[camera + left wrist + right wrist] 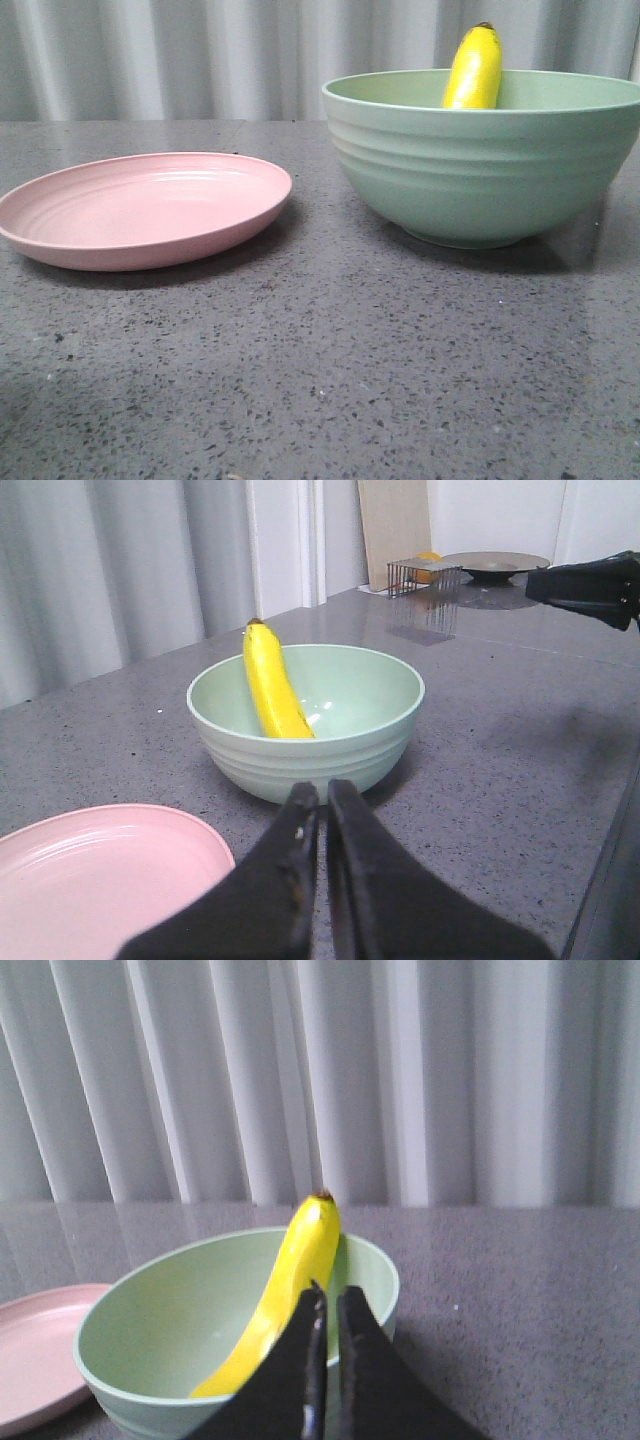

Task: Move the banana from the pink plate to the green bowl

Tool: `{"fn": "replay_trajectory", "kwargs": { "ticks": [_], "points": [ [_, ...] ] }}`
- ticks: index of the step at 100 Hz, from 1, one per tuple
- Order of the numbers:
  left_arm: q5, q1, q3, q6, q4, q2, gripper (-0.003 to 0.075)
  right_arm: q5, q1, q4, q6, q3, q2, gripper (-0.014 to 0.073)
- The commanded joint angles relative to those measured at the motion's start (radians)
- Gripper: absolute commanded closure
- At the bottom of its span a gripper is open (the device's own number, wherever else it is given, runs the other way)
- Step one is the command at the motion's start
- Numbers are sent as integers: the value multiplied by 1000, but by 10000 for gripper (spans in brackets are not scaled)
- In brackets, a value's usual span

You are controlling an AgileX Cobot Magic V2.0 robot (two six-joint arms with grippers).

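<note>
The banana (474,68) is leaning inside the green bowl (480,170) at right of frame; the pink plate (140,210) is sitting bare at left. Both arms' fingers (300,820) (310,1325) are pressing nearly together, holding nothing.

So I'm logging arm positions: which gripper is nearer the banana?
Right, probably. The right gripper hangs close over the bowl, near the banana; the left gripper sits outside the bowl's rim.

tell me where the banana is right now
The banana stands propped inside the green bowl on the right of the front view, its dark tip poking above the rim, with the pink plate bare to the bowl's left.
</note>
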Motion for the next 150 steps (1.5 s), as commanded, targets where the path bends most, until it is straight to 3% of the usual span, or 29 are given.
{"fn": "replay_trajectory", "kwargs": {
  "ticks": [1,72,87,99,110,137,150],
  "points": [
    [-82,-2,8,-1,-2,-52,741,-92,1,-16,-8,-10,-62,657],
    [-97,-2,53,-1,9,-115,741,-94,1,-16,-8,-9,-126,657],
    [-326,52,116,-1,45,-118,741,-94,1,-16,-8,-9,-126,657],
    [-511,159,201,-1,97,-118,741,-94,1,-16,-8,-9,-126,657],
    [-582,283,266,-1,112,-118,741,-94,1,-16,-8,-9,-126,657],
    [-582,630,411,-11,166,-274,741,-94,1,-16,-8,-9,-126,657],
    [-414,753,408,-15,135,-349,741,-94,1,-16,-8,-9,-126,657]
  ]
}}
